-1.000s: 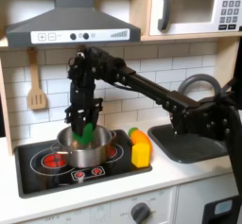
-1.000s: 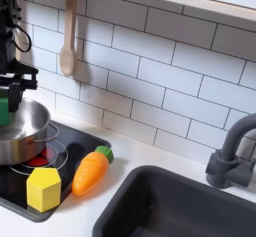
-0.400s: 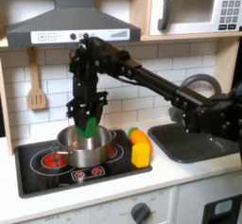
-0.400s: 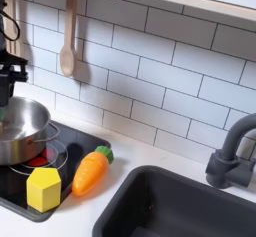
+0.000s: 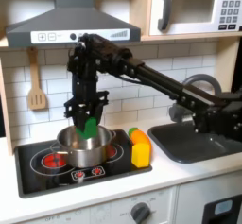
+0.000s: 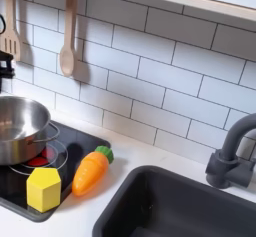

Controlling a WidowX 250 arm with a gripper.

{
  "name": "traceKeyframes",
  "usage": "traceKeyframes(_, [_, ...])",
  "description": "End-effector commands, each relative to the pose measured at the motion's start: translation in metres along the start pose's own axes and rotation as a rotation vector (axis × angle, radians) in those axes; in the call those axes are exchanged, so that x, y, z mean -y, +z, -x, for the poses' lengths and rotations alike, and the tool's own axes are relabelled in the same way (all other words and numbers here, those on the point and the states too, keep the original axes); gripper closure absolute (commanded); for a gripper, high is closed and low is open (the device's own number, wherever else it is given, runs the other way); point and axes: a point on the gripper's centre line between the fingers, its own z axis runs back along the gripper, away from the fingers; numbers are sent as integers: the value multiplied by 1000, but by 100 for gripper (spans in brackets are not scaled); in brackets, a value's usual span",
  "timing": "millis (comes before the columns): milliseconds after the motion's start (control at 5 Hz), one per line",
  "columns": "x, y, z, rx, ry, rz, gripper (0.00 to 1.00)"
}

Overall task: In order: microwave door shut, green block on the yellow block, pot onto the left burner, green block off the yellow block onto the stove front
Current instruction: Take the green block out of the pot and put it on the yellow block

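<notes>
The claw [image 5: 87,121] hangs over the pot [image 5: 83,145] with its jaws pinched on the green block [image 5: 88,127], lifted clear of the rim for carrying. Below and to the first exterior view's right stands the yellow block [image 5: 141,154], its top free to receive it.

The first exterior view faces the toy kitchen head-on from a distance, taking in hood, microwave, cooktop and sink. The second exterior view sits closer, angled across the counter. Both share the shiny steel pot [image 5: 83,145] [image 6: 22,127] and yellow hexagonal block [image 5: 141,155] [image 6: 43,189].
</notes>
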Motion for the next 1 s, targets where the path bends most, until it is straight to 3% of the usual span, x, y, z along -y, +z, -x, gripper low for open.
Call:
traceKeyframes(0, [-9, 9, 20, 12, -79, 17, 100])
traceKeyframes(800, [-5, 26, 64, 22, -209, 67, 100])
